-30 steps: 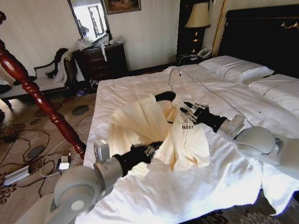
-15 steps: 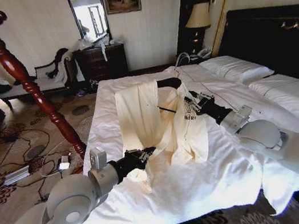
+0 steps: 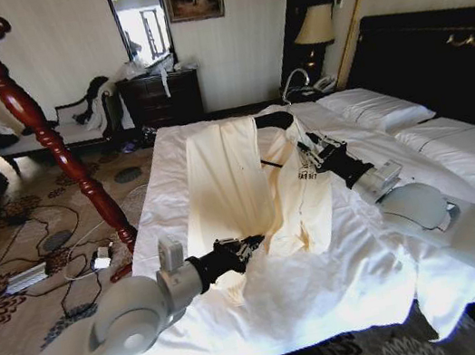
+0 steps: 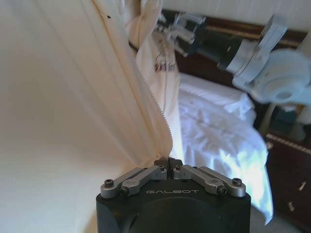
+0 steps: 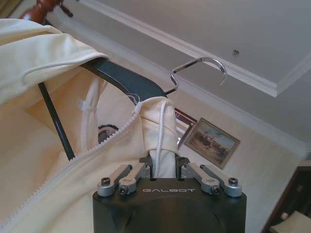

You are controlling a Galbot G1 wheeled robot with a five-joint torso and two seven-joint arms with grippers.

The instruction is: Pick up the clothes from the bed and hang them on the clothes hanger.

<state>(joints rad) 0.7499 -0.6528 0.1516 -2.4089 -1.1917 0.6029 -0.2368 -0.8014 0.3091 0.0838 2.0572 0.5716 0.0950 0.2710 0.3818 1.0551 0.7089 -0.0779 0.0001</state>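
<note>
1. The cream top (image 3: 248,185) hangs lifted over the bed (image 3: 329,281), unzipped, draped on the black hanger (image 5: 124,80) with its silver hook (image 5: 199,68) free.
2. The left pincer (image 3: 248,247) is clamped on the top's lower hem.
3. The right pincer (image 3: 309,154) is clamped on the collar edge.
4. A red-brown coat stand (image 3: 34,121) rises left of the bed.

bedroom, hotel-like | bed (image 3: 272,318), black headboard (image 3: 435,46), lamp (image 3: 314,26), dresser (image 3: 159,99)
</note>
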